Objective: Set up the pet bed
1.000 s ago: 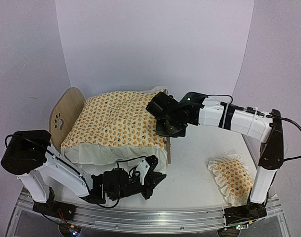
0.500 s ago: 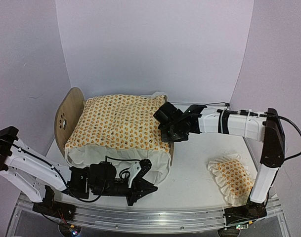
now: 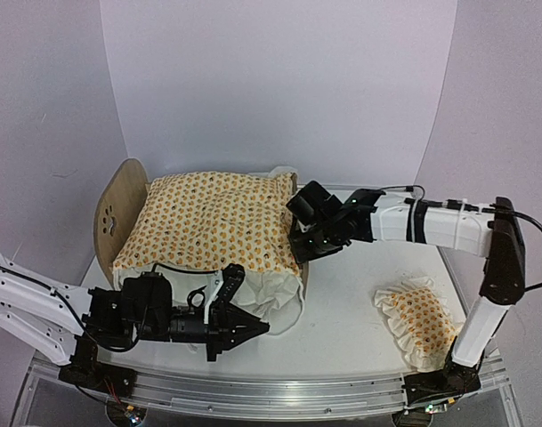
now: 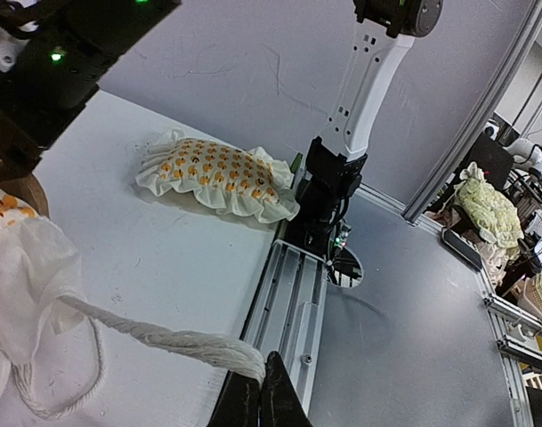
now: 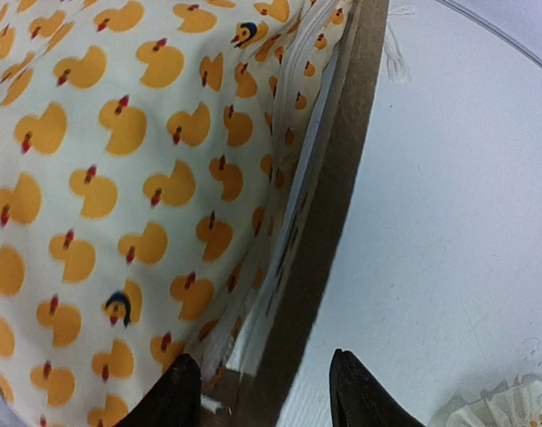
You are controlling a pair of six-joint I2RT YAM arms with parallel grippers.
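Left gripper (image 4: 262,391) clamps the quilt cord (image 4: 164,342), presumably to tension it. Right gripper (image 5: 263,391), jaws parted, empty, straddles the pet bed end board (image 5: 315,231).

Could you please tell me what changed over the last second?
The right fingers moved nearer, opened and let go of the duck-patterned white-ruffled quilt. The left fingers, shut on its white twisted cord, drew it leftward. The small matching ruffled pillow stayed put.

Light is even and diffuse, from above. Soft shadows lie under the cord (image 4: 164,336) on the table (image 4: 146,240).
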